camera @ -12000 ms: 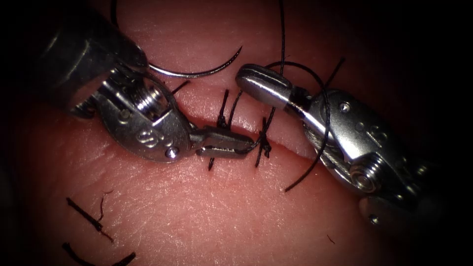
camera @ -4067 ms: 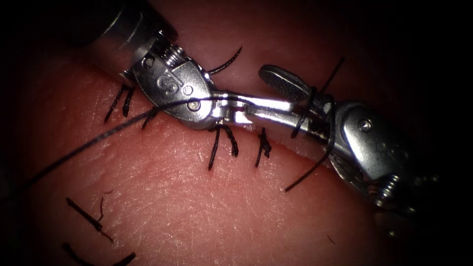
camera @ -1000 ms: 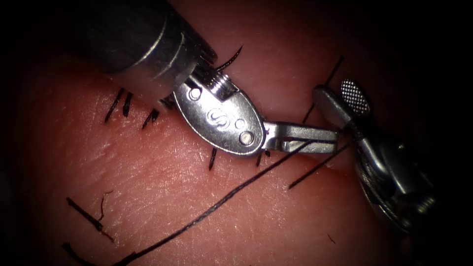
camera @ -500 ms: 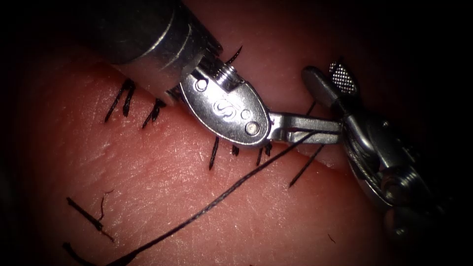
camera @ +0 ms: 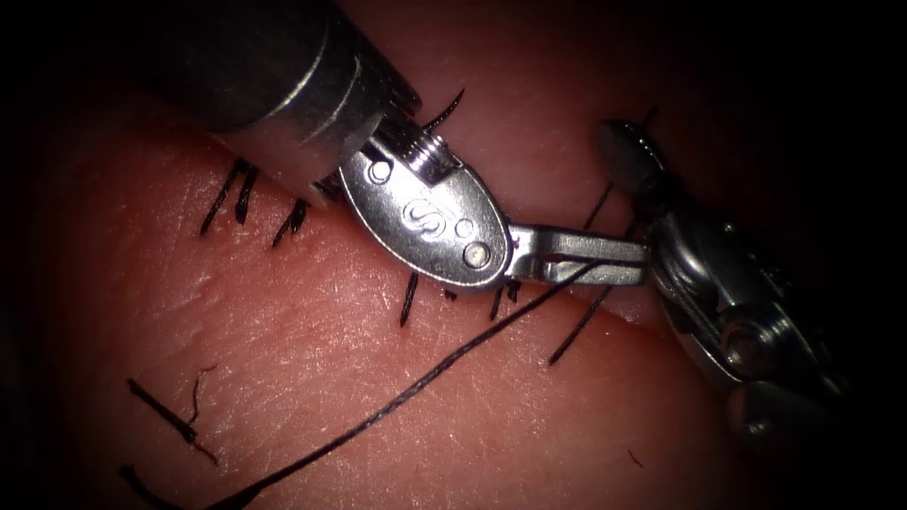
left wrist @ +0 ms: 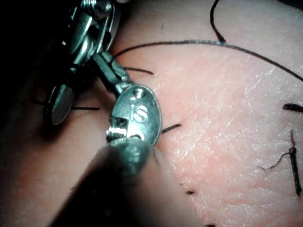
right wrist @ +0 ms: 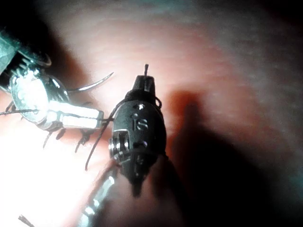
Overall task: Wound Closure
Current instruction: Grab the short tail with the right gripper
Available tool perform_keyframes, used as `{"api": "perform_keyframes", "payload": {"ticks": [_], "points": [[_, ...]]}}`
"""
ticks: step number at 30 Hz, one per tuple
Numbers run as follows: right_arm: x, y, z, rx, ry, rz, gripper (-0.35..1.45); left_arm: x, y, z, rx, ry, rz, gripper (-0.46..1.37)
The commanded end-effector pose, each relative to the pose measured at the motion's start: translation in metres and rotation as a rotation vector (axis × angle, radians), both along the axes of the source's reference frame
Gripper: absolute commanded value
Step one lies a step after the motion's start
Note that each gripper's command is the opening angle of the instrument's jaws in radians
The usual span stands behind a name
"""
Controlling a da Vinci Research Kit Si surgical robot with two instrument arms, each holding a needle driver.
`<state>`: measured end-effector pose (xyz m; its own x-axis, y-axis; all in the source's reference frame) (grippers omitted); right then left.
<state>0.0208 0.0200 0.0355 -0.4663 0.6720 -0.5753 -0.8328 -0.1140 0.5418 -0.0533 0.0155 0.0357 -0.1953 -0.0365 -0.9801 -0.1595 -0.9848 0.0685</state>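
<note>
The needle [camera: 444, 111] lies on the tissue [camera: 397, 359] above the cut [camera: 567, 293], mostly hidden behind my left shaft; its free tip points up and to the right, and no tool holds it. My left end effector [camera: 609, 263] points right, long axis almost level, jaws pressed together on the thread [camera: 406, 397], which runs down-left across the tissue. My right end effector [camera: 628, 156] points up-left; I cannot tell what it holds. An "S" mark is on my left wrist plate.
</note>
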Motion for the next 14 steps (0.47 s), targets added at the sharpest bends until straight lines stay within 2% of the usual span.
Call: {"api": "perform_keyframes", "payload": {"ticks": [1, 14], "points": [[0.0001, 0.0, -0.0001, 0.003, -0.001, -0.001, -0.35, 0.0, 0.0, 0.0, 0.001, 0.0, 0.008, -0.35], [0.0002, 0.0001, -0.0001, -0.004, 0.007, -0.008, -0.35, 0.0001, 0.0, 0.0001, 0.001, -0.001, 0.01, -0.35]]}}
